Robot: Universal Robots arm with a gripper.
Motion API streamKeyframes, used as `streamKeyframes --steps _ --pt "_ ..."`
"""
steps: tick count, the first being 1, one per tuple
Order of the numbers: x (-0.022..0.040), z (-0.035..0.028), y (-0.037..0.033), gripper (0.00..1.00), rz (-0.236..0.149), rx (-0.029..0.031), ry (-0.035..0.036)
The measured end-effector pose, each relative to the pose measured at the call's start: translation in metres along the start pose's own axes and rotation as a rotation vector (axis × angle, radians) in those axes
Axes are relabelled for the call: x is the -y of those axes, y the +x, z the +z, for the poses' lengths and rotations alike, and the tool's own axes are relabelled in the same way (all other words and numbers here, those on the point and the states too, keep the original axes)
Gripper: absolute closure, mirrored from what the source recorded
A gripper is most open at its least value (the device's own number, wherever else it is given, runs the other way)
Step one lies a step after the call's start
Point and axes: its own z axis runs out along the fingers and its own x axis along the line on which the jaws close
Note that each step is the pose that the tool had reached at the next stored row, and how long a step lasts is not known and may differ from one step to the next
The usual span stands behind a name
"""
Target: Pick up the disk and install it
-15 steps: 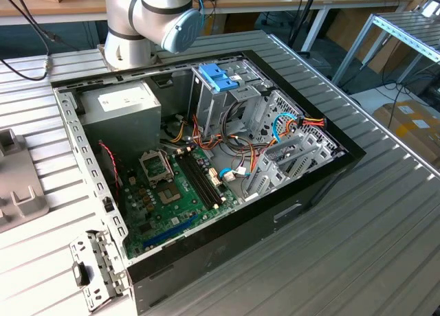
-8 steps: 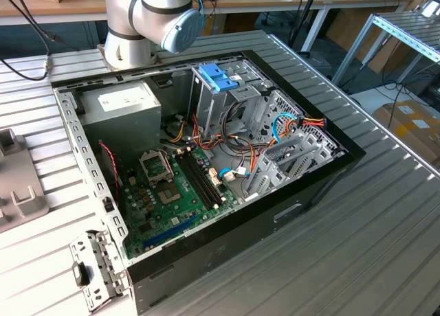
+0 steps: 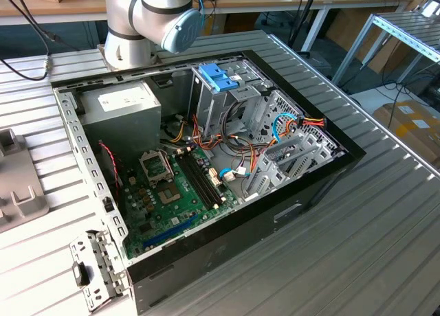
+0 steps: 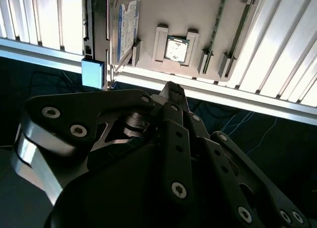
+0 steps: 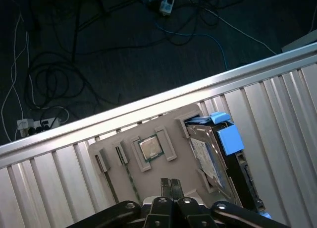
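Note:
The disk (image 5: pixel 207 157) is a grey-metal drive with a white and blue label and light-blue side rails. It stands on edge in a slot of a grey holder tray (image 5: pixel 185 120). The second wrist view shows the disk (image 4: pixel 126 30) beside that tray (image 4: pixel 198 20). In the first wrist view my gripper (image 5: pixel 171 182) hangs above the tray and to one side of the disk, without touching it. Its two fingers are pressed together with nothing between them. The second wrist view shows the gripper (image 4: pixel 171 88) tip over the table's edge.
The tray also holds a processor chip (image 5: pixel 150 147) and memory sticks (image 5: pixel 121 156). In the exterior view, an open computer case (image 3: pixel 313 192) lies on the slatted table, with a metal drive cage (image 3: pixel 292 154), blue tab piece (image 3: pixel 218 75) and power-supply box (image 3: pixel 122 108). Cables cover the floor (image 5: pixel 99 49).

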Motion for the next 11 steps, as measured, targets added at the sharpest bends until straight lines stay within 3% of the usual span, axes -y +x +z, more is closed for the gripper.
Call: streamKeyframes --steps 11 --pt "0.0 0.0 0.0 0.89 -0.088 -0.0039 -0.0022"
